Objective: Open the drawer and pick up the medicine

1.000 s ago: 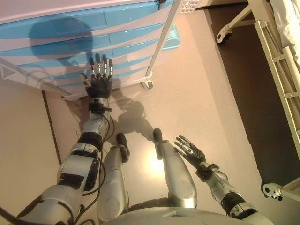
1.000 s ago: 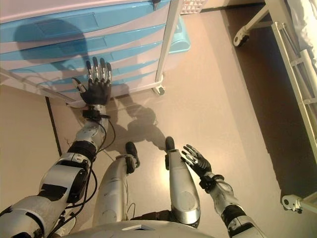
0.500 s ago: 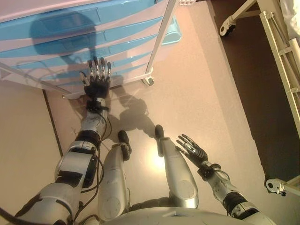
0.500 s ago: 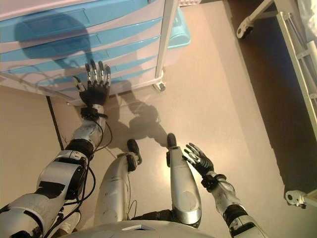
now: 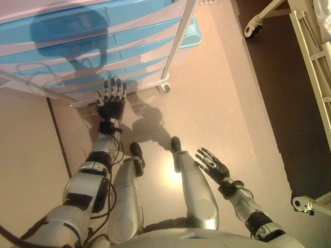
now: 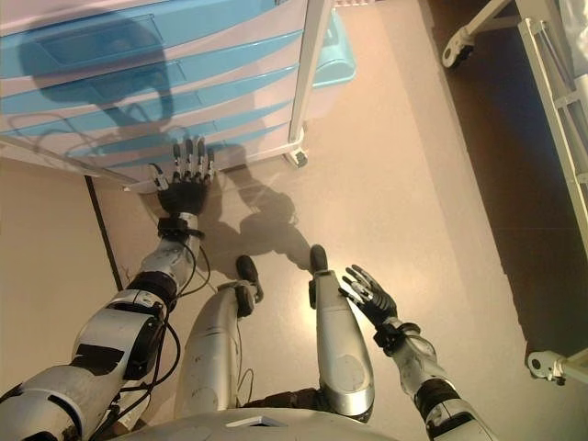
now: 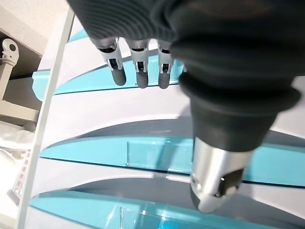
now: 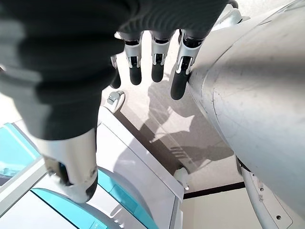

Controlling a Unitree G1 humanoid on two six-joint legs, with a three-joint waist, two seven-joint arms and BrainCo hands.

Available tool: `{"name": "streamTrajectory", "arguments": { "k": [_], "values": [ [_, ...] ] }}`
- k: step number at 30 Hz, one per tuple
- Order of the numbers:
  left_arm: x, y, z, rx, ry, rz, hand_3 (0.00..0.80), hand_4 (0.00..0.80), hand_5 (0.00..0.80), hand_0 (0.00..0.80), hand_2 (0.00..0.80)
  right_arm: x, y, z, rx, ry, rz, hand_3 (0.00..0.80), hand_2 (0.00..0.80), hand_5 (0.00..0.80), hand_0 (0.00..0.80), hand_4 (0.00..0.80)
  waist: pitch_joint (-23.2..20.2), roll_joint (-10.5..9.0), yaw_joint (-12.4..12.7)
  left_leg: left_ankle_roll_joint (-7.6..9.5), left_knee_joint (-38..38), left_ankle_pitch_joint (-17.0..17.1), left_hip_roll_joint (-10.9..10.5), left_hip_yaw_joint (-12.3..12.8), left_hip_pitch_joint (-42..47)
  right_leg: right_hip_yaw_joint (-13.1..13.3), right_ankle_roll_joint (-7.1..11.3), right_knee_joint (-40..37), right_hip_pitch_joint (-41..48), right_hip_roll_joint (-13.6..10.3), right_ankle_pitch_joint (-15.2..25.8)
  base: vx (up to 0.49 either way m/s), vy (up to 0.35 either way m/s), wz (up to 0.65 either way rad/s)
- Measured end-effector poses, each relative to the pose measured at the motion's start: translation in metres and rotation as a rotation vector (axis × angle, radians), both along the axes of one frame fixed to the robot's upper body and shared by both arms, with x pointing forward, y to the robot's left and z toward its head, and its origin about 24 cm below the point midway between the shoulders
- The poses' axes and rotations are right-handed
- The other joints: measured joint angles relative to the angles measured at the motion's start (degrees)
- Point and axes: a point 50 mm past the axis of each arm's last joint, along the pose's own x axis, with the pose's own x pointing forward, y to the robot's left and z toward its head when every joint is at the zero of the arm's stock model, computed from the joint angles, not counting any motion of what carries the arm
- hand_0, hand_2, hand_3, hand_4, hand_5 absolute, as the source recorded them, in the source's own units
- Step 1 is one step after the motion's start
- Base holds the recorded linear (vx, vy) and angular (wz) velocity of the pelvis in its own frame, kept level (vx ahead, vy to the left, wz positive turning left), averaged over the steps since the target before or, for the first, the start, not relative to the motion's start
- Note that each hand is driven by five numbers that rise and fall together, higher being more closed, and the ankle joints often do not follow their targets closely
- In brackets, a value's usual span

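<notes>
A white drawer cart with several blue-fronted drawers, all shut, stands on wheels at the upper left. My left hand is stretched out low in front of the bottom drawers, fingers straight and open, just short of the cart's base. The left wrist view shows those fingers straight before the blue drawer fronts, touching nothing. My right hand hangs open low on the right, away from the cart. No medicine shows in any view.
A cart wheel stands right of my left hand. A pale blue tray edge sticks out behind the cart. A white bed frame with a caster runs along the right over dark floor.
My left hand has dropped lower and drawn back from the drawer fronts toward the cart's base. The right hand has stayed where it was. The camera shifted slightly.
</notes>
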Motion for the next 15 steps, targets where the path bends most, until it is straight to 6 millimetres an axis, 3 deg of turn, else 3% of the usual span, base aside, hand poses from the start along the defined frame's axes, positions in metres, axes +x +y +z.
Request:
{"name": "streamTrajectory", "arguments": {
  "k": [7, 15],
  "values": [
    [0.000, 0.005, 0.004, -0.038, -0.036, 0.026, 0.000, 0.000, 0.000, 0.000, 0.000, 0.000, 0.000, 0.000, 0.001, 0.001, 0.000, 0.000, 0.000, 0.000, 0.000, 0.000, 0.00, 0.00, 0.04, 0.00, 0.09, 0.00, 0.01, -0.02, 0.00, -0.01, 0.00, 0.09, 0.01, 0.01, 0.00, 0.000, 0.000, 0.00],
    [0.007, 0.012, 0.024, -0.058, -0.118, 0.045, 0.000, 0.000, 0.000, 0.000, 0.000, 0.000, 0.000, 0.000, 0.001, 0.001, -0.001, 0.000, 0.000, 0.000, 0.000, 0.000, 0.00, 0.00, 0.04, 0.01, 0.51, 0.00, 0.05, -0.12, -0.04, -0.06, 0.00, 0.17, 0.04, 0.01, 0.00, 0.000, 0.000, 0.00]
  ]
}}
